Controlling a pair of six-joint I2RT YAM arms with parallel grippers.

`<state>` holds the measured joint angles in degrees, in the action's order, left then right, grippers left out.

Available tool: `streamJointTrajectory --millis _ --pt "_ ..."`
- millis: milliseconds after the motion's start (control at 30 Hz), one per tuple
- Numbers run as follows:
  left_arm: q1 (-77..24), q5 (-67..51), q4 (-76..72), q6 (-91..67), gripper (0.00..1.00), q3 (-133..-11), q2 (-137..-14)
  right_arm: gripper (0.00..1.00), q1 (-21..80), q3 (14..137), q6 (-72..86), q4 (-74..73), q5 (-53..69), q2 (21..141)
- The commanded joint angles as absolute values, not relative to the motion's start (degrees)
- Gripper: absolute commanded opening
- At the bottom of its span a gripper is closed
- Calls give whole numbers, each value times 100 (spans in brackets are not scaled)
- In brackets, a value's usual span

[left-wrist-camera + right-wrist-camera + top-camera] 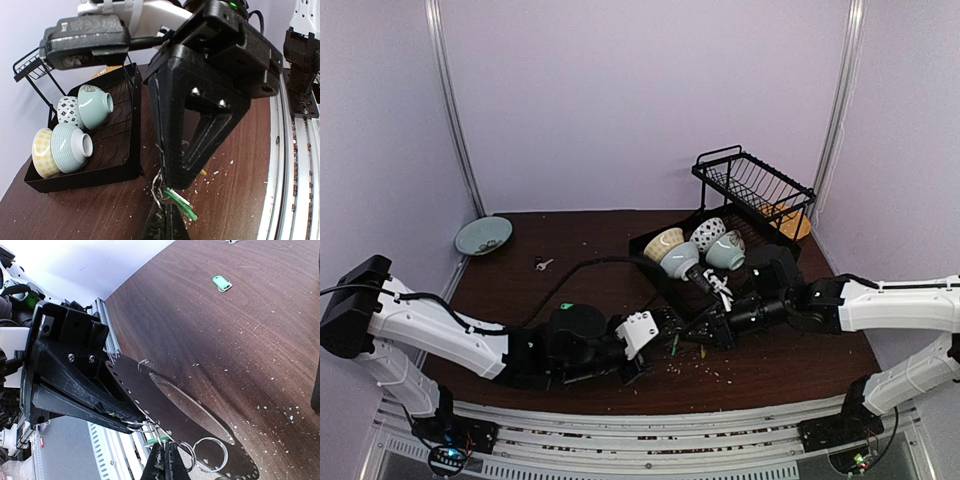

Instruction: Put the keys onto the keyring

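Note:
My two grippers meet tip to tip over the near middle of the table. The left gripper (642, 350) (167, 214) is shut, and thin silver wire loops of the keyring (157, 187) (141, 426) sit at its tip. The right gripper (705, 335) (166, 450) is shut on a green-headed key (184, 204) (157, 441) that hangs among those loops. In the top view this key (673, 346) shows as a green sliver between the fingers. A silver key (542, 264) and a green tag (566, 306) (220, 283) lie loose on the table to the left.
A silver split ring (210, 455) hangs by the right fingers. A black tray (650, 262) (125, 172) of several bowls lies behind, a black dish rack (755, 185) beyond it. A teal plate (483, 236) sits far left. Crumbs dot the wood.

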<state>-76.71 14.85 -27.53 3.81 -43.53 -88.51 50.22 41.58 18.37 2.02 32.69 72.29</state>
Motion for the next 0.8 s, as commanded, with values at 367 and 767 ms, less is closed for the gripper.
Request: streamJointTrajectory --millis 367,767 --pt "-7814 1942 -4727 766 0 -4082 -8847 0 5016 4109 1844 487 4188 7360" --pt "-7809 1835 -4537 649 0 -3930 -8644 35 4714 4800 519 -1116 4308 6452"
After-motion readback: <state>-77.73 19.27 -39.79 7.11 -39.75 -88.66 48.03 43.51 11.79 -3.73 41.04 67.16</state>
